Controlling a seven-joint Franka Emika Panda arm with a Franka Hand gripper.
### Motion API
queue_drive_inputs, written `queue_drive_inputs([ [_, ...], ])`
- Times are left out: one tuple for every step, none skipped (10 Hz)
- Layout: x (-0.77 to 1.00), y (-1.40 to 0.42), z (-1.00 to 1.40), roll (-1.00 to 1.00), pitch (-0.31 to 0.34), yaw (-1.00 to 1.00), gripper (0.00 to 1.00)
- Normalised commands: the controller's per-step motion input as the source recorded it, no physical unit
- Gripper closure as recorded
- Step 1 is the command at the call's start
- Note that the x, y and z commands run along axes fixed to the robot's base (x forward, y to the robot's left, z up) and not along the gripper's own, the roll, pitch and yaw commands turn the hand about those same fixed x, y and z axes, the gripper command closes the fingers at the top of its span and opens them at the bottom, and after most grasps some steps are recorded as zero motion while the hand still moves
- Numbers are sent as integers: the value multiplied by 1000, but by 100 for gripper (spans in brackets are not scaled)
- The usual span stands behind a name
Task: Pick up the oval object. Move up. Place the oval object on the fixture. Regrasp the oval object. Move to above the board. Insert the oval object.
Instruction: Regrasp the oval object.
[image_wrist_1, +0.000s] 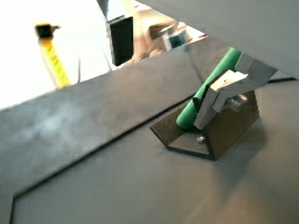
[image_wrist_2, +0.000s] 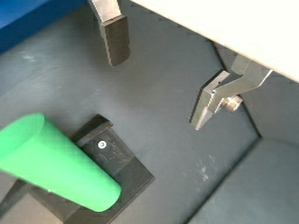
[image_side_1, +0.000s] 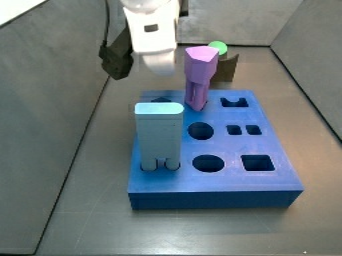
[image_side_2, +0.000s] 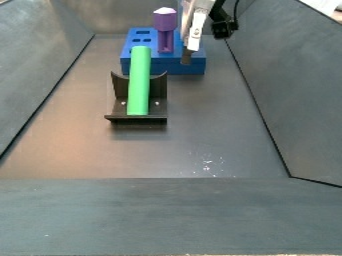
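The oval object (image_side_2: 139, 78), a smooth green rod, leans in the hollow of the dark fixture (image_side_2: 134, 108), with one end raised. Both wrist views show it there, the oval object (image_wrist_2: 52, 164) resting on the fixture (image_wrist_2: 114, 154). My gripper (image_wrist_2: 162, 74) is open, with only bare grey floor between its silver fingers (image_wrist_2: 114, 42). It hangs apart from the rod, up beside the blue board (image_side_2: 138, 45) in a side view, where the gripper (image_side_2: 191, 36) sits close to the purple peg. One finger (image_wrist_1: 219, 94) shows in front of the rod (image_wrist_1: 218, 74).
A purple peg (image_side_1: 199, 76) and a light blue rectangular peg (image_side_1: 158, 136) stand upright in the board (image_side_1: 214, 185), which has several open holes. Grey walls enclose the floor on both sides. Behind the board, the rod's green tip (image_side_1: 217, 46) peeks over the fixture.
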Motion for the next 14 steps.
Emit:
queue_drive_inputs([
  [43,-2,-13,324,674,-192,0],
  [55,-15,-21,262,656,-5,0],
  [60,-28,-23,236,640,106,0],
  [67,-47,-8,191,580,271,0],
  [71,-45,1,146,467,369,0],
  [70,-37,-10,126,353,412,0],
  [67,-34,-13,114,278,425,0],
  [62,-38,-4,88,145,410,0],
  [56,-40,0,64,34,363,0],
  [49,-39,-1,54,-31,323,0],
  [43,-37,-6,55,-61,292,0],
  [44,-38,-12,60,-86,203,0],
  [1000,-20,-6,113,-47,146,0],
  [1000,-17,-13,116,-39,100,0],
])
